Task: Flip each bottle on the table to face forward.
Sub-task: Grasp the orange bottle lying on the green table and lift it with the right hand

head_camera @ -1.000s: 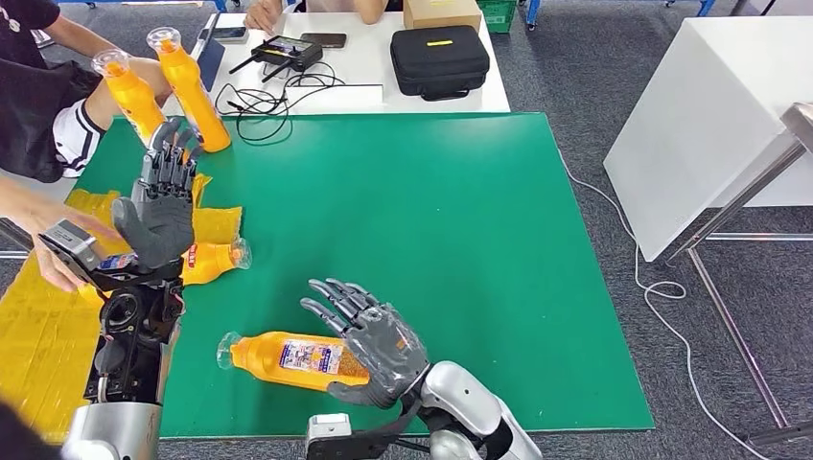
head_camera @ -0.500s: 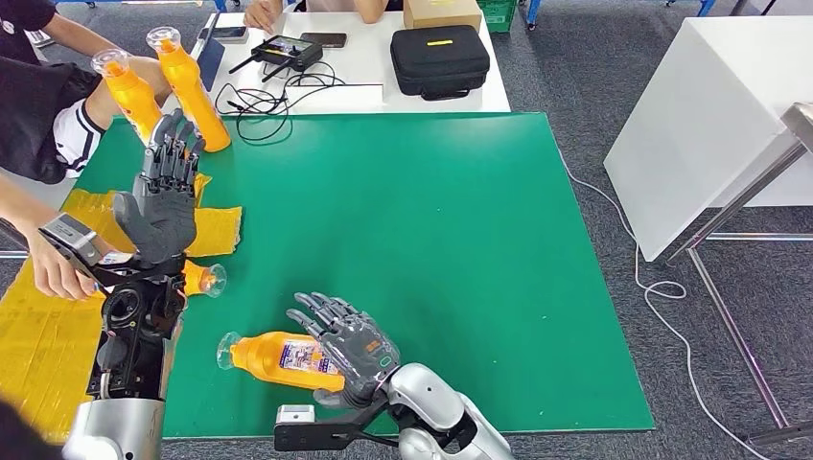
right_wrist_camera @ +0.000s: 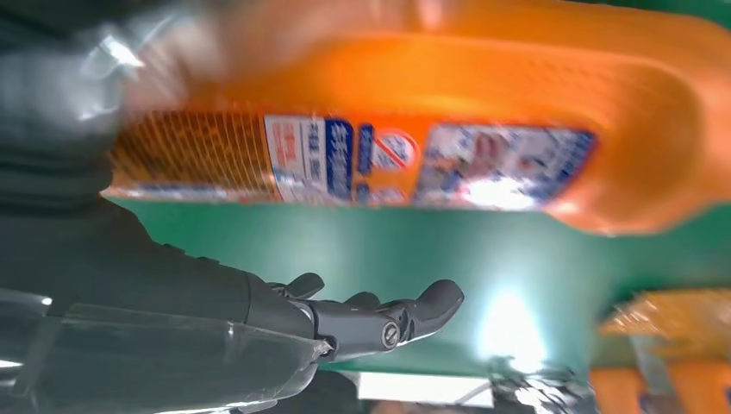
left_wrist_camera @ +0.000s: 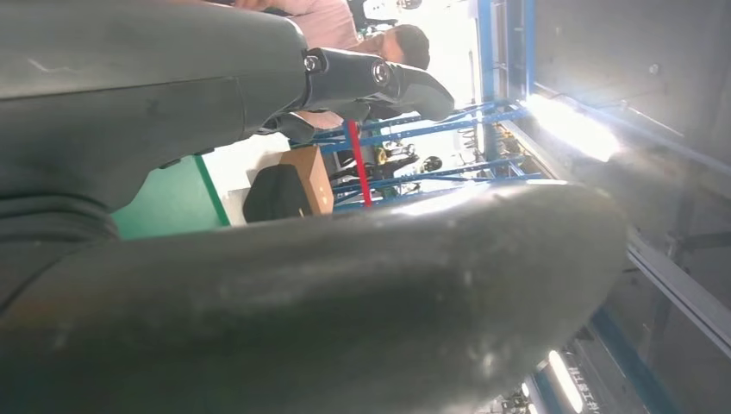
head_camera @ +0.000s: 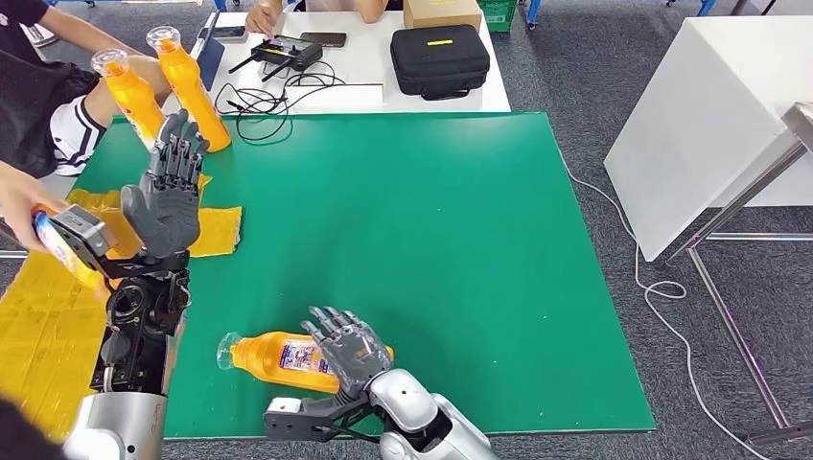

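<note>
Now the lying bottle (head_camera: 283,357), orange with a clear cap, rests on its side at the near edge of the green table (head_camera: 431,249), cap pointing toward the robot's left, printed label facing up. Near it, the right hand (head_camera: 347,345) has slid lower and closer to the robot than a second ago; its fingers are spread and held over the base end of the bottle, clear of it and not visibly wrapped around it. In the right wrist view the label (right_wrist_camera: 414,164) sits just above the outstretched fingers (right_wrist_camera: 422,306). Beyond the lying bottle, toward the far left corner of the table, the left hand (head_camera: 168,192) is raised with fingers apart and holds nothing. A second bottle that lay beside the yellow cloth (head_camera: 216,230) a second ago has gone from the table; a person's hand (head_camera: 24,201) at the left edge now lifts it away. Two upright bottles (head_camera: 187,86) stand at the far left corner. Judging from this, one bottle remains for the robot to turn.
</note>
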Controlling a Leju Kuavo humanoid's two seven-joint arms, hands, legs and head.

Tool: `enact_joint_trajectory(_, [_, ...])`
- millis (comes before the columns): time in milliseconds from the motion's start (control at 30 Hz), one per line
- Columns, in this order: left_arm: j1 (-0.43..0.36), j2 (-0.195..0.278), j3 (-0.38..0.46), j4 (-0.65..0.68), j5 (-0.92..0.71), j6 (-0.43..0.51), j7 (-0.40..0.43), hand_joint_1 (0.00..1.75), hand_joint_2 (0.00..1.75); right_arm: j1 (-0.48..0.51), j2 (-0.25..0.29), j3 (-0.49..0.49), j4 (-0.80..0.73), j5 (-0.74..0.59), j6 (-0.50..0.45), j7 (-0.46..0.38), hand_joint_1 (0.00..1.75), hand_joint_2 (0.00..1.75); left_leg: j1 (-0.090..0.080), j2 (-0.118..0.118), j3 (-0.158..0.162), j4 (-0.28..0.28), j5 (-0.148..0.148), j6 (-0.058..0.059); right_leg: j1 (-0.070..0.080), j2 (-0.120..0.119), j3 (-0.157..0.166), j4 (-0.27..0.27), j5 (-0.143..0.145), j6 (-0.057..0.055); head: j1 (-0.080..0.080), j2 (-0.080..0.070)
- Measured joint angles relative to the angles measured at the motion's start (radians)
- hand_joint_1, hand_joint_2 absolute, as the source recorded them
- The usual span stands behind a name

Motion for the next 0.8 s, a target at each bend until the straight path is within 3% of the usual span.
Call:
enact_joint_trajectory(400, [0.014,-0.004,0.01,0.0,0.019,-0.006,0.012,0.0,0.0,-0.019,0.003,-0.001,0.072,0.041,-0.004,0.058,0.01,0.0,0.0,0.0,0.0,0.0,0.0,0.0,0.0,0.0,0.0,0.0,0.0,0.0,0.0,0.0])
enact_joint_trajectory(433, [0.016,-0.005,0.011,0.0,0.02,-0.008,0.014,0.0,0.0,-0.02,0.003,-0.002,0.074,0.043,-0.004,0.067,0.12,0.0,0.0,0.0,0.0,0.0,0.0,0.0,0.0,0.0,0.0,0.0,0.0,0.0,0.0,0.0])
enact_joint_trajectory(533, [0.024,-0.007,0.018,-0.003,0.026,-0.013,0.019,0.0,0.0,-0.021,0.001,-0.009,0.078,0.055,-0.007,0.098,1.38,0.0,0.0,0.0,0.0,0.0,0.0,0.0,0.0,0.0,0.0,0.0,0.0,0.0,0.0,0.0])
enact_joint_trajectory(567, [0.027,-0.008,0.021,-0.004,0.029,-0.015,0.02,0.0,0.0,-0.021,-0.001,-0.014,0.078,0.06,-0.009,0.106,1.71,0.0,0.0,0.0,0.0,0.0,0.0,0.0,0.0,0.0,0.0,0.0,0.0,0.0,0.0,0.0])
enact_joint_trajectory(700, [0.037,-0.012,0.026,-0.004,0.033,-0.021,0.02,0.0,0.0,-0.022,-0.007,-0.037,0.078,0.073,-0.017,0.113,1.75,1.75,0.0,0.0,0.001,0.0,0.0,0.0,0.0,0.0,0.0,0.0,0.0,0.0,0.0,0.0])
enact_joint_trajectory(800, [0.038,-0.014,0.03,-0.004,0.034,-0.022,0.02,0.0,0.0,-0.021,-0.01,-0.054,0.078,0.074,-0.025,0.111,1.75,1.75,0.0,0.0,0.001,0.0,0.0,0.0,0.0,0.0,0.001,0.0,0.0,0.0,0.0,0.0])
